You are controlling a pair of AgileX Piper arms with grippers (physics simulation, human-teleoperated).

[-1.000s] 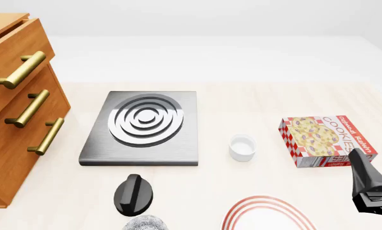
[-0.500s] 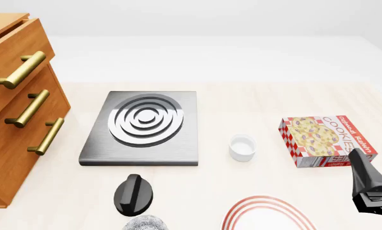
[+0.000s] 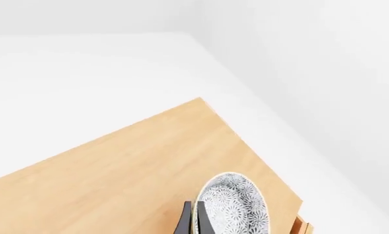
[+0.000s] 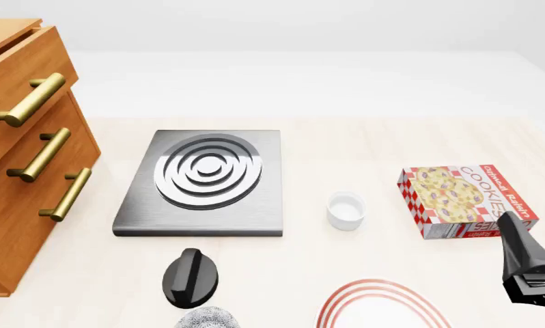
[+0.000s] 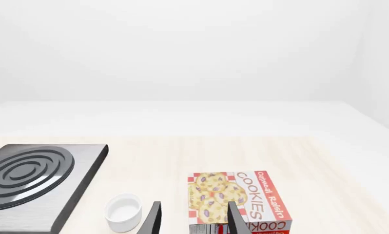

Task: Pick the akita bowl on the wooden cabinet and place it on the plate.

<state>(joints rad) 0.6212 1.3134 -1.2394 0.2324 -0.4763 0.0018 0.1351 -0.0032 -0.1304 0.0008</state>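
In the left wrist view the akita bowl [image 3: 235, 207], speckled grey and white, sits over the top of the wooden cabinet [image 3: 136, 170] near its corner. My left gripper [image 3: 194, 223] is shut on the bowl's rim, one finger on each side. I cannot tell whether the bowl rests on the wood or hangs just above it. The plate [image 4: 379, 305], white with red rings, lies at the near edge of the table in the front view. My right gripper [image 5: 193, 222] stands open and empty, to the right of the plate [image 4: 521, 247].
The cabinet's drawer front [image 4: 22, 157] fills the left side. A grey stove plate [image 4: 204, 181], a small white cup [image 4: 345, 210] and a cookie box [image 4: 466, 198] stand mid-table. A black knob [image 4: 190, 277] and a second speckled bowl [image 4: 207, 319] lie at the near edge.
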